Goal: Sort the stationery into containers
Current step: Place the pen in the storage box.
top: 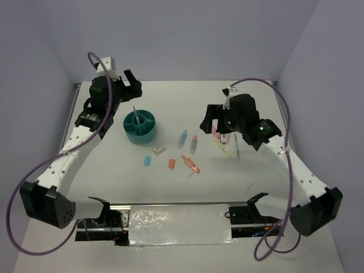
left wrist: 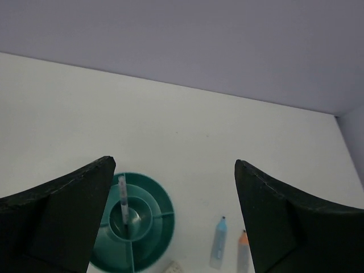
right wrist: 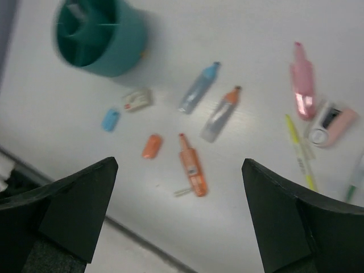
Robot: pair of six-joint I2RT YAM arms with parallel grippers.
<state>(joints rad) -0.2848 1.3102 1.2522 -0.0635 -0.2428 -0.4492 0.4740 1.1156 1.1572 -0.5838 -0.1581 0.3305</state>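
The round teal organizer (top: 140,126) stands left of centre with a thin pen (top: 135,114) upright in its centre cup. My left gripper (top: 134,83) is open and empty, high behind the organizer (left wrist: 133,222). On the table lie a blue marker (top: 182,138), an orange-capped marker (top: 194,144), an orange highlighter (top: 191,164), an orange eraser (top: 171,163), a blue eraser (top: 147,161) and a whitish-tan piece (top: 158,150). My right gripper (top: 209,122) is open and empty, raised above the pink marker (right wrist: 302,85) and the highlighter (right wrist: 192,170).
A yellow pen (top: 224,149) and a green pen (top: 236,147) lie under my right arm. A pink and white item (right wrist: 333,122) lies by the pink marker. The table's near edge (right wrist: 136,239) runs below the highlighter.
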